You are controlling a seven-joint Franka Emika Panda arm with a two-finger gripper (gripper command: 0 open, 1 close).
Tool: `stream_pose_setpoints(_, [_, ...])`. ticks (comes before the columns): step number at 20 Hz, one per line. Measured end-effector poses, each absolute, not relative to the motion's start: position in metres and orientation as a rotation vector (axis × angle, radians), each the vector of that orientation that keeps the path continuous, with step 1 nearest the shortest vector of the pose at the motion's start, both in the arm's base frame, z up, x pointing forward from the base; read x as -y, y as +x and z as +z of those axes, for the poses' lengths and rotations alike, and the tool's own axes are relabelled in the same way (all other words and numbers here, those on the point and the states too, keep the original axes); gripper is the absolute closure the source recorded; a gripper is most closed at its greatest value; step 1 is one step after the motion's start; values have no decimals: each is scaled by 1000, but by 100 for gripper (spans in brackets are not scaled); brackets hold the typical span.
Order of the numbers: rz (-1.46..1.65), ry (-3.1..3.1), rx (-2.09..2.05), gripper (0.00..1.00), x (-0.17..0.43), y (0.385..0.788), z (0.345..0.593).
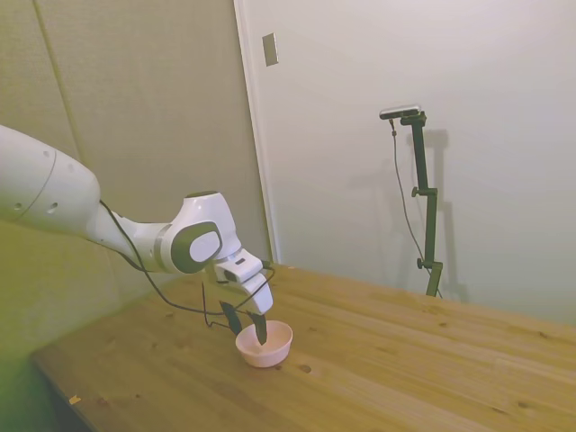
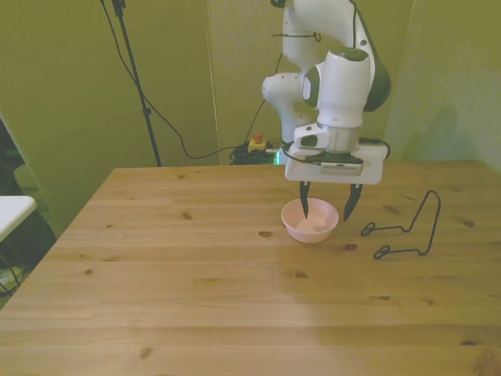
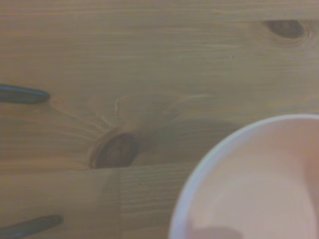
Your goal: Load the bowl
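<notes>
Bowl (image 2: pixel 311 220) sits on the wooden table (image 2: pixel 196 298), just right of centre in the front view, lower centre in the side view (image 1: pixel 265 344). Gripper (image 2: pixel 328 204) is down over it with fingers spread, grasping nothing: one finger dips inside the bowl near its middle in the front view, the other hangs outside the right rim. Black wire rack (image 2: pixel 407 231) lies on the table near the bowl, at the front view's right. Wrist view: bowl rim (image 3: pixel 259 184) over knotty wood, blurry.

The white arm reaches down, its tool (image 2: pixel 329 205) pointing downward with fingers spread apart
</notes>
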State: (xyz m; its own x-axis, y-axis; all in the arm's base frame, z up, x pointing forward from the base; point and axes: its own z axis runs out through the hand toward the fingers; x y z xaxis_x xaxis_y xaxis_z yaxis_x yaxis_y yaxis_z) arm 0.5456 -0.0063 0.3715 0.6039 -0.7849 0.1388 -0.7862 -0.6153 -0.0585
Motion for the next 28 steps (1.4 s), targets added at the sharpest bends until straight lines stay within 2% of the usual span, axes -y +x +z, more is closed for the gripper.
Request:
stream_pose_setpoints(20, [216, 2809, 1364, 100, 4, 548, 364])
stream_pose_setpoints(28, [221, 2815, 1378, 100, 10, 550, 368])
